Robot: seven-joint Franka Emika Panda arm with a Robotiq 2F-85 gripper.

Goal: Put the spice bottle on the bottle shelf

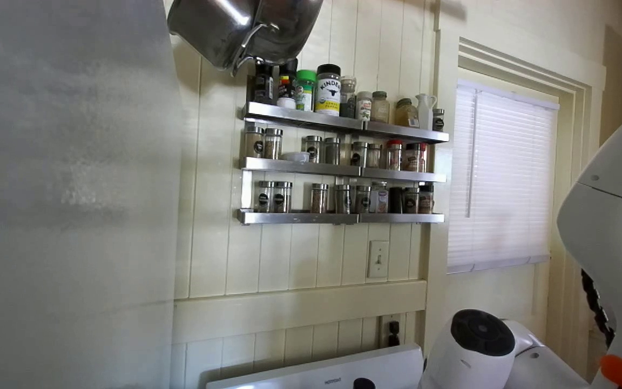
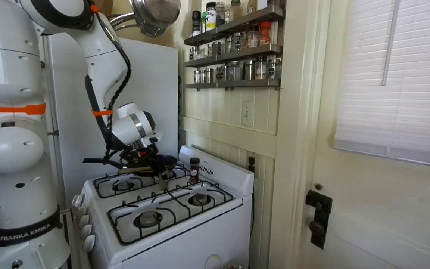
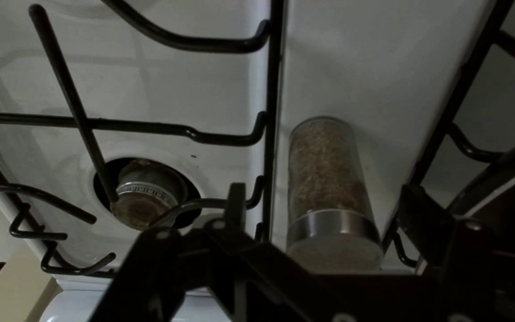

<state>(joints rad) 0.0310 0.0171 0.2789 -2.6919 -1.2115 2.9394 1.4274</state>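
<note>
The spice bottle (image 3: pixel 324 170) is a clear jar of brown spice with a silver-rimmed lid. It stands upright on the white strip between the stove grates; it also shows small in an exterior view (image 2: pixel 163 184). My gripper (image 3: pixel 327 205) is open, its fingers on either side of the bottle's lid end, with a gap at each side. In an exterior view the gripper (image 2: pixel 159 170) is low over the stove, just above the bottle. The bottle shelf (image 1: pixel 300 218) is a silver three-tier wall rack with jars on every tier, and it also shows in an exterior view (image 2: pixel 250 83).
A black-capped red-brown bottle (image 2: pixel 194 171) stands near the stove's backguard (image 2: pixel 222 172). A dark pan (image 2: pixel 166 160) sits on the far burners, handles toward the robot. Black grates (image 3: pixel 275 112) flank the bottle. Metal pots (image 1: pixel 246 32) hang near the shelf's top left. The fridge (image 2: pixel 151 82) stands beyond the stove.
</note>
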